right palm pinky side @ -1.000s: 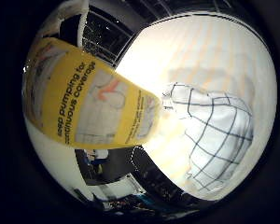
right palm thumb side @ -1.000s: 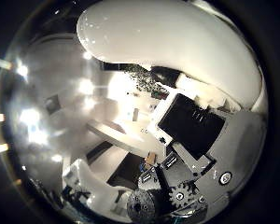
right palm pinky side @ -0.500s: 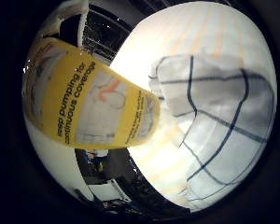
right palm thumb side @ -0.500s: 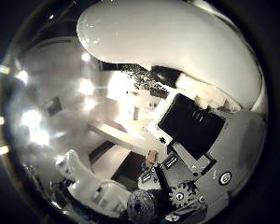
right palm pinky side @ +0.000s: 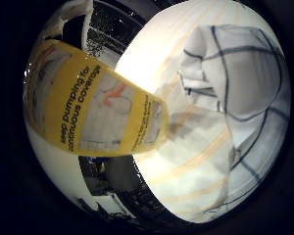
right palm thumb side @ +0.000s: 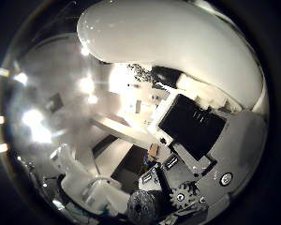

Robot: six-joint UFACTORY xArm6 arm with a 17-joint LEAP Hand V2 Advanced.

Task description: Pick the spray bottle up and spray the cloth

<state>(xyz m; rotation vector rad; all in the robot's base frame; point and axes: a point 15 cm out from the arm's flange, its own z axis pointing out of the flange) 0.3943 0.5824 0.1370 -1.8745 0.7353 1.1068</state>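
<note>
The spray bottle (right palm pinky side: 93, 103), white with a yellow label, fills much of the right little finger side palm view and lies close against the palm of my right hand. The cloth (right palm pinky side: 235, 78), white with dark check lines, lies rumpled on the pale table (right palm pinky side: 186, 171) just beyond the bottle. In the right thumb side palm view a large white rounded part of the bottle (right palm thumb side: 169, 37) lies across the palm, next to my hand's (right palm thumb side: 201, 141) black and white body and gears. The bottle keeps its place against the palm while the scene shifts, so the hand holds it.
Beyond the table's edge stands dark room furniture (right palm pinky side: 118, 24). The right thumb side palm view looks out at bright ceiling lights (right palm thumb side: 33, 117) and pale room surfaces.
The camera has moved with the hand: the cloth now fills more of the little finger side view and sits closer. The bottle has kept its place against the palm.
</note>
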